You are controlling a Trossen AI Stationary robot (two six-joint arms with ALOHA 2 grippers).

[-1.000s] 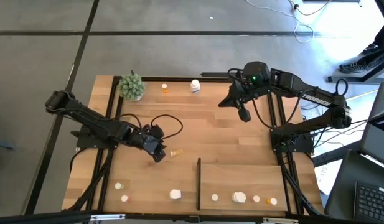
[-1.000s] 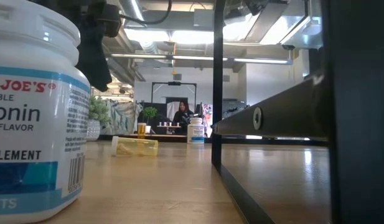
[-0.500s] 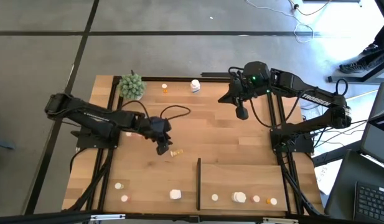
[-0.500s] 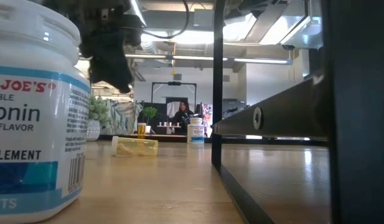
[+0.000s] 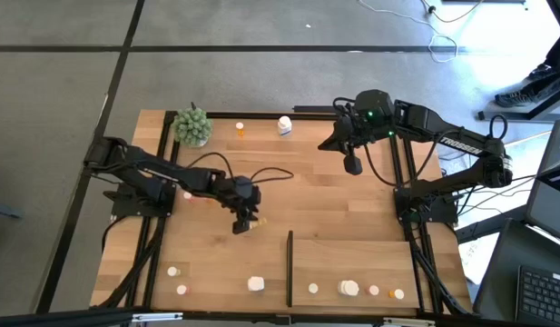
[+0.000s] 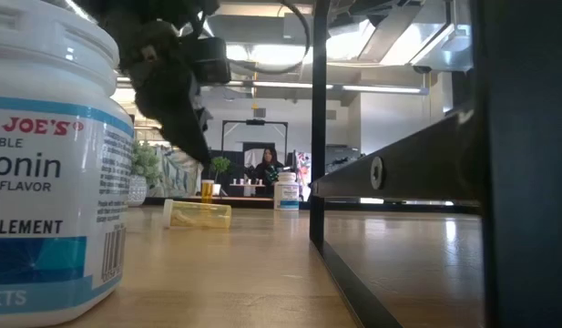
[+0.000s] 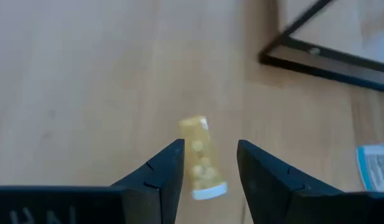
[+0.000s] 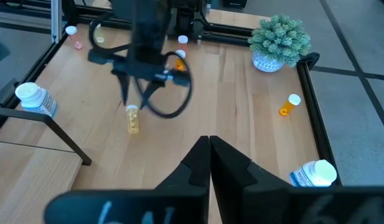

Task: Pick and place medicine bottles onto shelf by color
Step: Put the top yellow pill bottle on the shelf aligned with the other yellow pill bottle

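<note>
Yellow bottle (image 5: 257, 222) lying on its side mid-table, white cap on. Shelf (image 5: 352, 263) flat at five o'clock, several small bottles along its near edge.

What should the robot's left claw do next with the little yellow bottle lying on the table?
Probably lower straight down and close. The left gripper is open and above the lying yellow bottle, which shows between its fingers, not yet gripped.
</note>
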